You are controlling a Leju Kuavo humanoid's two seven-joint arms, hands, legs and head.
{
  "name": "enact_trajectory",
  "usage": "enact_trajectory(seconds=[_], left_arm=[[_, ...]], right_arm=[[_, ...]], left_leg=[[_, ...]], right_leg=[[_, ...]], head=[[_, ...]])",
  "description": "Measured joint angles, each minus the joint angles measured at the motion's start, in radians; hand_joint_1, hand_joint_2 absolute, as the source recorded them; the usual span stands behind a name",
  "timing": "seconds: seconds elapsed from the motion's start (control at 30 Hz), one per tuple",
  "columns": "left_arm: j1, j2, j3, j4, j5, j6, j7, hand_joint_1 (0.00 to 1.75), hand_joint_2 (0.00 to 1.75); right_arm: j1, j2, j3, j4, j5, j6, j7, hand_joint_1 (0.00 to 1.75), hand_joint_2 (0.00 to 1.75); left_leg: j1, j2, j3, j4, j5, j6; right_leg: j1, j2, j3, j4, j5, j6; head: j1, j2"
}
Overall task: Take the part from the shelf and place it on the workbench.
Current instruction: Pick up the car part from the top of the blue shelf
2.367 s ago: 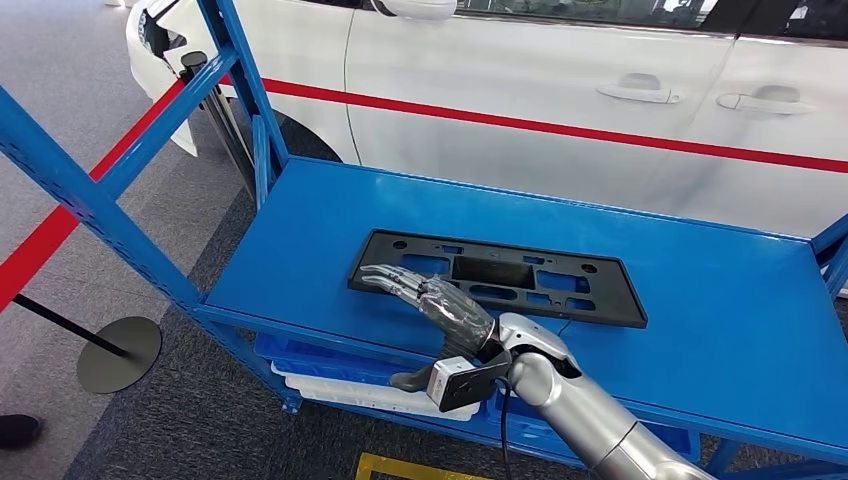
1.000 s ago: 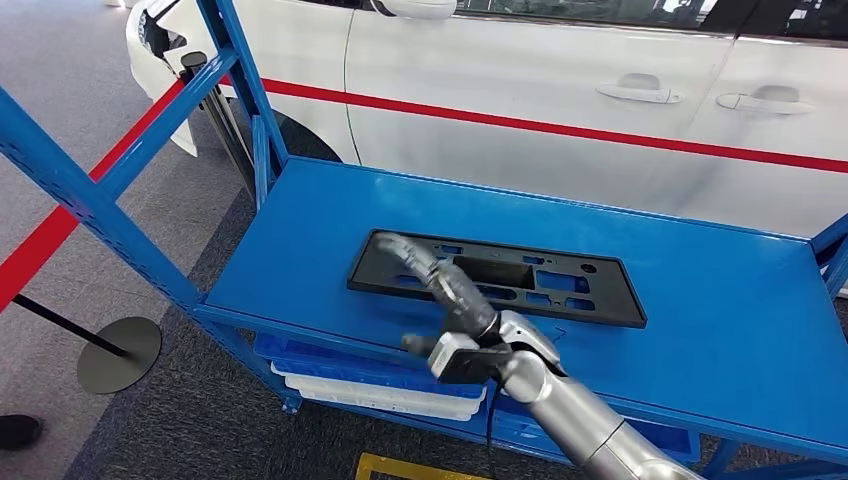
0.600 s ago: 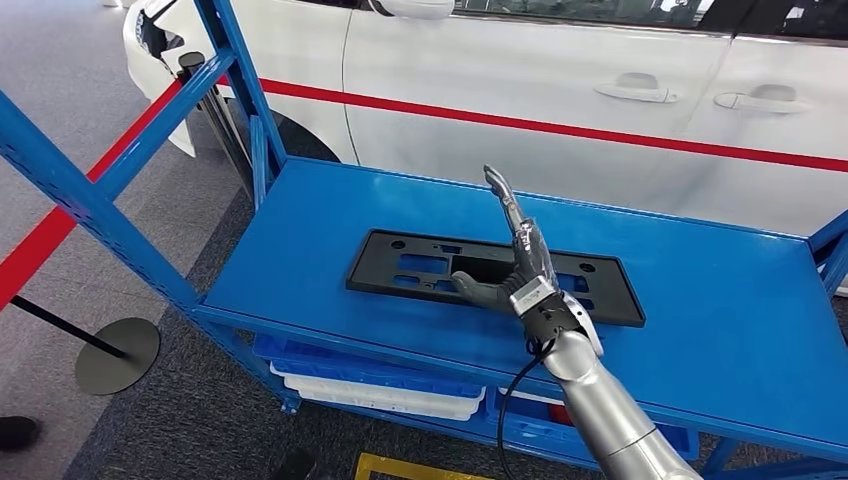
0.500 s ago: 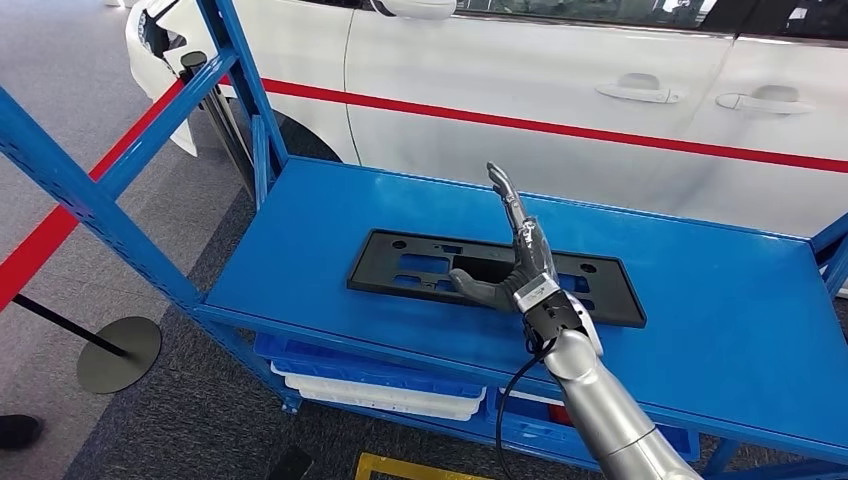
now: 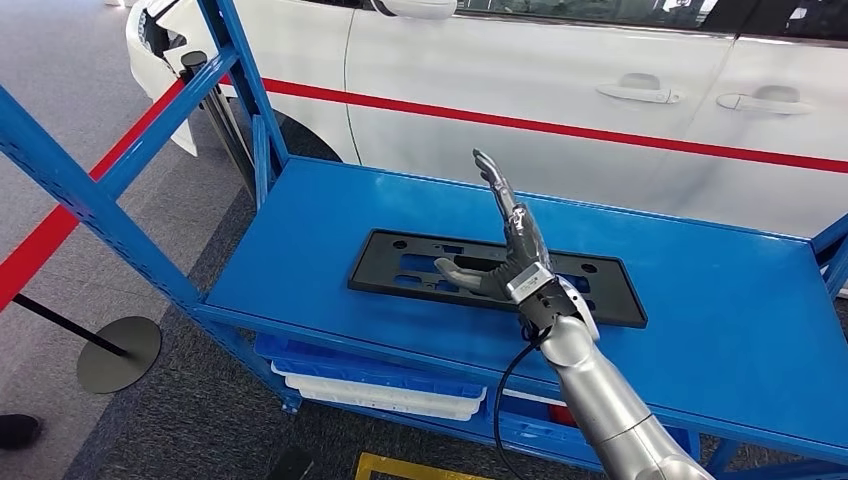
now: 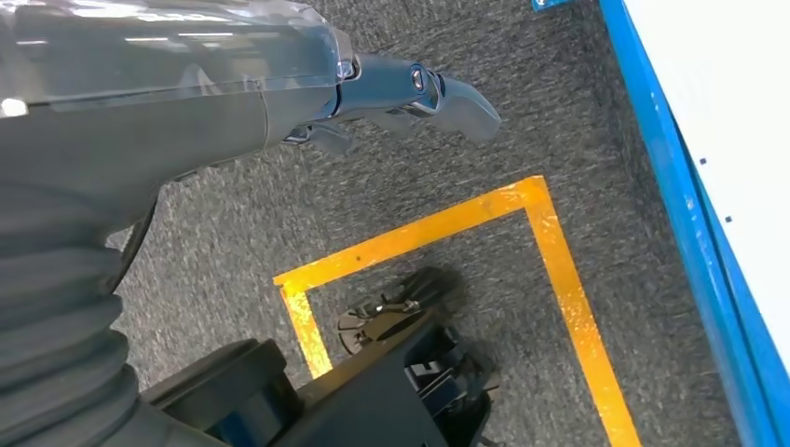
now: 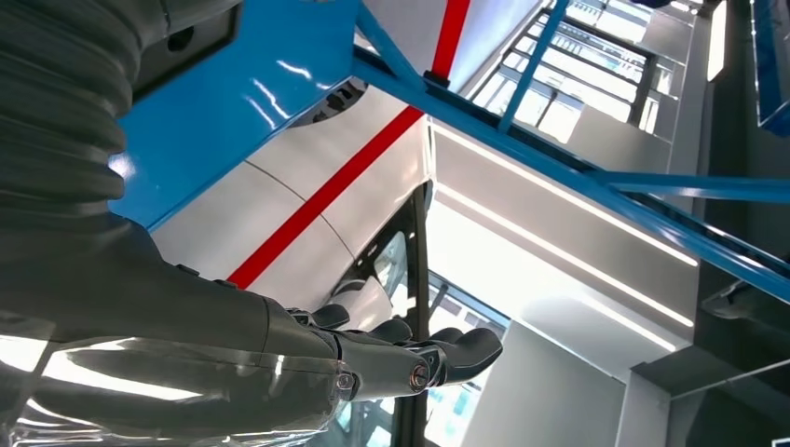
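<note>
Lying flat on the blue shelf [image 5: 300, 240] is the black part [image 5: 400, 270], a long flat frame with holes cut in it. It sits near the middle of the shelf top, and its long side runs along the shelf.

The right hand [image 5: 508, 250] is up above the part. Its fingers [image 5: 497, 185] are straight and point up and away, toward the white car [image 5: 560, 80] behind the shelf. Its thumb [image 5: 455, 271] sticks out to the side, over the middle of the part. The hand holds nothing and its fingers are spread out. I cannot tell if the thumb touches the part or just floats over it. The silver right arm [image 5: 600, 400] comes up from the bottom of the head view and crosses the front edge of the shelf.

The left hand [image 6: 410, 93] hangs down over the grey carpet [image 6: 279, 214], with its fingers stretched out and nothing in them. A yellow tape line [image 6: 550, 261] runs across the carpet under it.

The car has a red belt stretched in front of its side. A red belt [image 5: 60, 225] runs past the shelf post to a stand with a round base [image 5: 118, 352]. White trays [image 5: 380, 395] sit on the lower level of the shelf.
</note>
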Motion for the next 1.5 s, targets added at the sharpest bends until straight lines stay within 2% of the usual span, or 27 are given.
enact_trajectory(seconds=[0.27, 0.53, 1.5], left_arm=[[0.001, 0.0, 0.001, 0.0, -0.007, 0.0, 0.001, 0.0, 1.75], [0.003, 0.0, 0.001, 0.0, -0.025, -0.035, -0.05, 0.0, 1.75], [-0.001, -0.001, -0.002, 0.0, -0.104, -0.019, -0.004, 0.0, 1.75]], right_arm=[[0.0, 0.0, 0.002, 0.0, 0.001, -0.002, 0.0, 0.0, 1.75], [0.007, 0.0, 0.002, -0.009, 0.039, -0.054, 0.0, 0.0, 1.75], [0.032, -0.011, 0.004, -0.058, 0.032, -0.066, 0.0, 0.0, 1.75]], left_leg=[[0.0, 0.0, 0.0, 0.0, 0.0, 0.0], [0.0, 0.0, 0.0, 0.0, 0.0, 0.0], [0.0, 0.0, 0.0, 0.0, 0.0, 0.0]], right_leg=[[0.0, 0.0, 0.0, 0.0, 0.0, 0.0], [0.0, 0.0, 0.0, 0.0, 0.0, 0.0], [0.0, 0.0, 0.0, 0.0, 0.0, 0.0]], head=[[0.0, 0.0], [0.0, 0.0], [0.0, 0.0]])
